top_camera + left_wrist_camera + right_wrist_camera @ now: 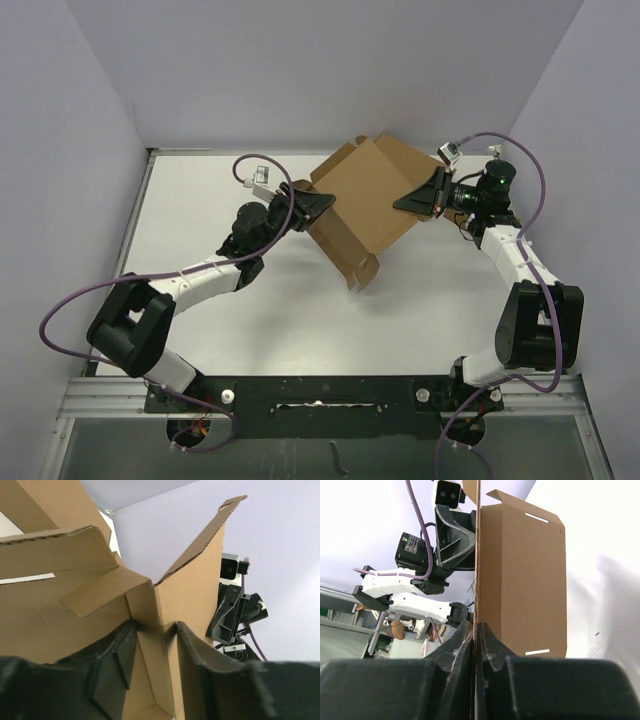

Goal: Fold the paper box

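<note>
— Which step are we on?
— Mid-fold. Over the far desk [250, 310] the box [365, 205] tilts between our arms, flaps loose. Next, we judge, a side wall needs raising and its tab slotting.
— And the tools?
— Our right tool [476, 630] is pressed together, pinching a panel edge. Our left tool [154, 630] straddles a corner fold, part spread; we cannot tell whether it grips.

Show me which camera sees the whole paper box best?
The top external view. There the paper box shows whole, with its panels and flaps spread out between the two arms. The left wrist view shows only one corner and a flap, very close up. The right wrist view shows one slotted panel, and the rest is edge-on.
</note>
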Controlling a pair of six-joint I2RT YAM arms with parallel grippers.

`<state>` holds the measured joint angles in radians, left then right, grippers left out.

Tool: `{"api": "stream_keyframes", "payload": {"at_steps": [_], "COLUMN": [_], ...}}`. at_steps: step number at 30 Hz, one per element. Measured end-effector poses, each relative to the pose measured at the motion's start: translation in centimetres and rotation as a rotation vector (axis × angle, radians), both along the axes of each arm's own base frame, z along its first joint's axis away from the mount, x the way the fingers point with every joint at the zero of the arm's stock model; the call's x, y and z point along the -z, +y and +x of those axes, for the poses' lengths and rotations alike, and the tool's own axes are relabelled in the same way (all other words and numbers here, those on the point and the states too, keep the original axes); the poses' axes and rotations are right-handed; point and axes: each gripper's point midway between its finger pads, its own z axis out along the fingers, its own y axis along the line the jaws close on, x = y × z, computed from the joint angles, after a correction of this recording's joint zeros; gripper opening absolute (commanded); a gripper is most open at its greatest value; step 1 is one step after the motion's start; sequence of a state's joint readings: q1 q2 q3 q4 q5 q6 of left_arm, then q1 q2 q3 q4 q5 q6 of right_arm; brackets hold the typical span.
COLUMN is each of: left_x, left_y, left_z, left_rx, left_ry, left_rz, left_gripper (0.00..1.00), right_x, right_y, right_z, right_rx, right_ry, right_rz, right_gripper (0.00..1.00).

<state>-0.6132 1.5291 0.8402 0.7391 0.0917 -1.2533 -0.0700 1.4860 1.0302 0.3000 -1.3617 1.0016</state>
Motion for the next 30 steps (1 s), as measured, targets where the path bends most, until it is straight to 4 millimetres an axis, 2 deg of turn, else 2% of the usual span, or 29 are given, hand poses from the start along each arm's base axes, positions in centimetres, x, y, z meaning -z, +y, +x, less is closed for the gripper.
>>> {"api": "stream_keyframes", "payload": {"at_steps": [7, 11, 12, 16, 18, 22, 30], "left_x": [-0.1, -0.9, -1.0, -1.3, -0.9, 0.2, 3.7], "left_y": [-0.3, -0.2, -0.2, -0.2, -0.3, -1.5, -5.2], "left_z": [-0.3, -0.3, -0.3, -0.5, -0.6, -1.8, -7.6], "left_rx": [0.024, 0.030, 0.032, 0.037, 0.043, 0.080, 0.192], "left_ry": [0.011, 0.001, -0.001, -0.004, 0.006, 0.038, 0.163], "left_rz": [-0.004, -0.026, -0.028, -0.030, -0.018, 0.003, 0.047], "left_gripper": [0.03, 0.00, 0.03, 0.31, 0.40, 0.44, 0.44], "right_x": [0.1, 0.2, 0.2, 0.2, 0.2, 0.2, 1.1], "right_y": [0.1, 0.1, 0.1, 0.0, 0.0, 0.0, 0.0], "right_z": [-0.1, 0.1, 0.1, 0.1, 0.0, -0.1, 0.4], "right_rx": [-0.004, 0.005, 0.005, 0.005, 0.002, -0.003, -0.003], "right_ry": [0.006, 0.007, 0.009, 0.011, 0.009, 0.005, 0.020], "right_rz": [0.000, -0.002, -0.002, -0.002, -0.002, -0.002, -0.004], "right_gripper": [0.00, 0.00, 0.00, 0.00, 0.00, 0.00, 0.00]}}
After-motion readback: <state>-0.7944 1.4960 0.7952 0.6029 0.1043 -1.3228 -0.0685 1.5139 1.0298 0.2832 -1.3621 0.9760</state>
